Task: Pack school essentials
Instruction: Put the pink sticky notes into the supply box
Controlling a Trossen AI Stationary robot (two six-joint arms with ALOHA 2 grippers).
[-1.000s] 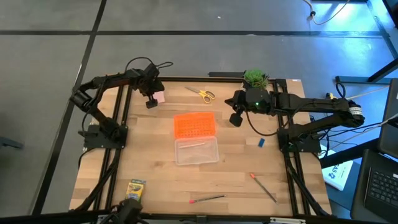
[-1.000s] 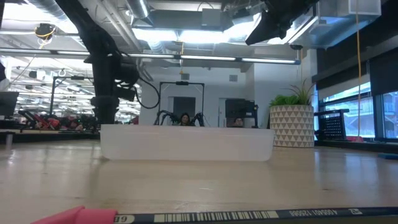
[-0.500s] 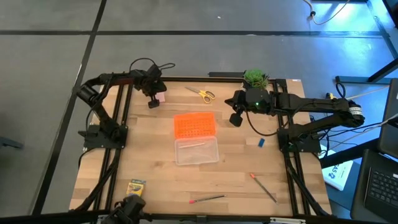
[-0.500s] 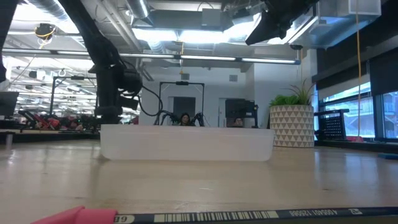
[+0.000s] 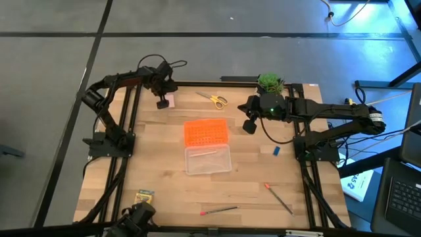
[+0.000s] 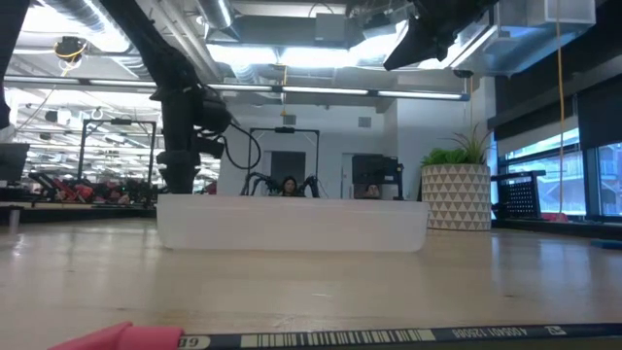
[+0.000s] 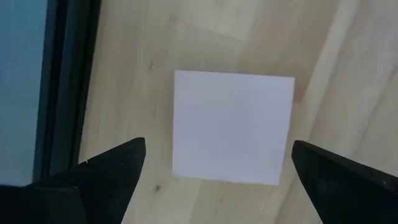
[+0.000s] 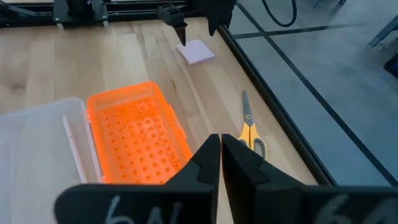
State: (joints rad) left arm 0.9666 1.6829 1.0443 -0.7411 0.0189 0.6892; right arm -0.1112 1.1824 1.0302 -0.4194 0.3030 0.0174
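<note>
The pink square pad (image 5: 170, 100) (image 7: 233, 127) lies flat near the table's far left corner. My left gripper (image 5: 161, 103) (image 7: 217, 177) hangs open just over it, one finger on each side, touching nothing; the right wrist view also shows this left gripper (image 8: 193, 25) above the pad (image 8: 196, 53). My right gripper (image 5: 250, 125) (image 8: 221, 152) is shut and waits in the air at the far right. The yellow-handled scissors (image 5: 214, 100) lie at the far edge. The crayon box (image 5: 145, 197), blue piece (image 5: 276, 151) and two red-tipped pens (image 5: 220, 210) (image 5: 280, 198) lie nearer.
The clear case (image 5: 208, 159) stands mid-table with its orange lid (image 5: 206, 131) folded open toward the far edge; one thin pen lies inside. A potted plant (image 5: 270, 82) stands at the far right, behind my right arm. The black frame rail (image 7: 68, 81) runs beside the pad.
My left gripper has moved a little toward the table's far edge and now stands over the pink pad. The right arm has kept still, and nothing on the table has moved.
</note>
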